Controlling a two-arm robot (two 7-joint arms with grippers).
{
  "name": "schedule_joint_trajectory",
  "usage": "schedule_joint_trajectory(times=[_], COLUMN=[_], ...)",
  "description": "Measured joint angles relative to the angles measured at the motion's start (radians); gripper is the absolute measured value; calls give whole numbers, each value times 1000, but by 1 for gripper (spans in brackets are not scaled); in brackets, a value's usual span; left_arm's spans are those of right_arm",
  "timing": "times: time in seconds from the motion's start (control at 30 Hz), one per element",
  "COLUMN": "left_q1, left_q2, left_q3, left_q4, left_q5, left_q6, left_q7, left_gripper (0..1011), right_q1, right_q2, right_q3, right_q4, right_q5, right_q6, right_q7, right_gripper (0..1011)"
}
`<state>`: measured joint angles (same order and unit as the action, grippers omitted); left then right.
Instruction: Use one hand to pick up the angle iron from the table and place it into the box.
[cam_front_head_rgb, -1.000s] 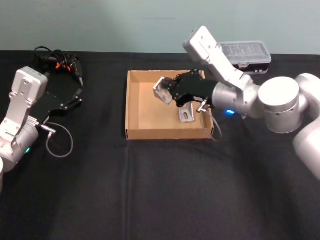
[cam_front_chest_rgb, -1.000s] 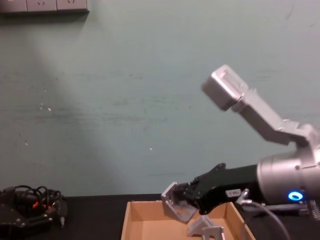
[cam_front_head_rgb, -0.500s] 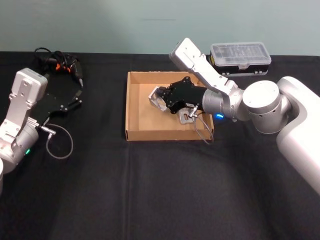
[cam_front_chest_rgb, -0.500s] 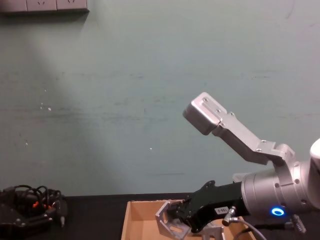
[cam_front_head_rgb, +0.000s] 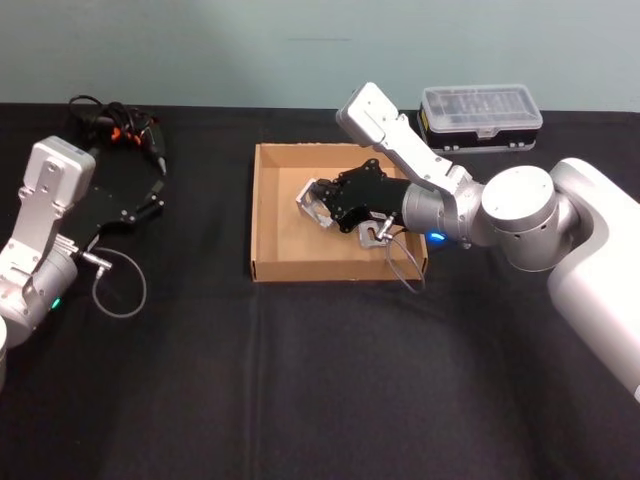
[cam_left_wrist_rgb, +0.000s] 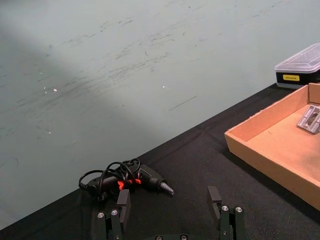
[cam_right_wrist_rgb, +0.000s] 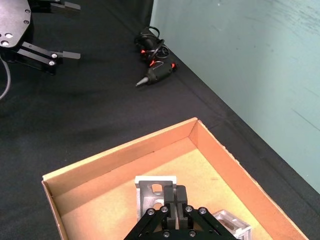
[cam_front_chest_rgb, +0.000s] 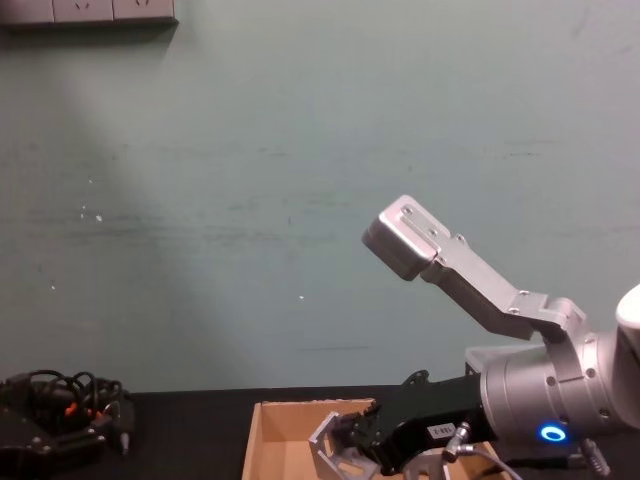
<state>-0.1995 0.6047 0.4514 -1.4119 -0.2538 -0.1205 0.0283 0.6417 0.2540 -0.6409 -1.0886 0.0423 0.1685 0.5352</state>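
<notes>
My right gripper (cam_front_head_rgb: 320, 204) reaches into the tan cardboard box (cam_front_head_rgb: 267, 215) and is shut on a grey angle iron (cam_front_head_rgb: 308, 195), held low over the box floor near its middle. The right wrist view has the fingers (cam_right_wrist_rgb: 171, 199) closed on that angle iron (cam_right_wrist_rgb: 151, 191). From the chest view the angle iron (cam_front_chest_rgb: 328, 441) sits below the rim of the box wall (cam_front_chest_rgb: 295, 413). A second angle iron (cam_front_head_rgb: 372, 236) lies on the box floor by the right wall. My left gripper (cam_front_head_rgb: 152, 196) is parked open over the black table (cam_front_head_rgb: 330, 380) at the far left.
A black drill with orange marks and a coiled cord (cam_front_head_rgb: 120, 125) lies at the back left. A clear-lidded organiser case (cam_front_head_rgb: 480, 113) stands behind the box on the right. A grey cable loop (cam_front_head_rgb: 118, 283) hangs by the left arm.
The right gripper has sunk lower into the box with the angle iron and shifted slightly left. The left arm has stayed put.
</notes>
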Motion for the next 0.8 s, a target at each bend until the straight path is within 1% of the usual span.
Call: schedule_joint_trajectory(times=[0.13,0.17,0.27,0.33,0.47,0.5,0.57,0.6,0.63,0.67,0.73,0.77,0.8], left_q1=[0,0,0,0,0,0,0,0,0,0,0,0,0], left_q2=[0,0,0,0,0,0,0,0,0,0,0,0,0], left_q3=[0,0,0,0,0,0,0,0,0,0,0,0,0], left_q4=[0,0,0,0,0,0,0,0,0,0,0,0,0], left_q5=[0,0,0,0,0,0,0,0,0,0,0,0,0], left_q6=[0,0,0,0,0,0,0,0,0,0,0,0,0], left_q7=[0,0,0,0,0,0,0,0,0,0,0,0,0], left_gripper=[1000,1000,1000,1000,1000,1000,1000,1000,1000,1000,1000,1000,1000], right_q1=[-4,-5,-6,-7,-12,-13,-15,-16,-16,-18,-21,-24,-26], right_q2=[-2,-2,-3,-3,-2,-2,-1,-1,-1,0,1,2,3], right_q3=[4,5,7,9,14,16,18,21,21,23,27,32,35], right_q4=[-4,-4,-6,-7,-12,-14,-16,-18,-18,-21,-27,-35,-41], right_q5=[-6,-9,-12,-15,-18,-18,-18,-18,-18,-18,-18,-17,-16], right_q6=[3,4,7,7,8,8,8,8,8,7,7,7,6], right_q7=[2,2,4,6,7,7,8,8,8,8,7,7,6], right_gripper=[104,155,209,283,400,457,501,542,542,603,644,705,716])
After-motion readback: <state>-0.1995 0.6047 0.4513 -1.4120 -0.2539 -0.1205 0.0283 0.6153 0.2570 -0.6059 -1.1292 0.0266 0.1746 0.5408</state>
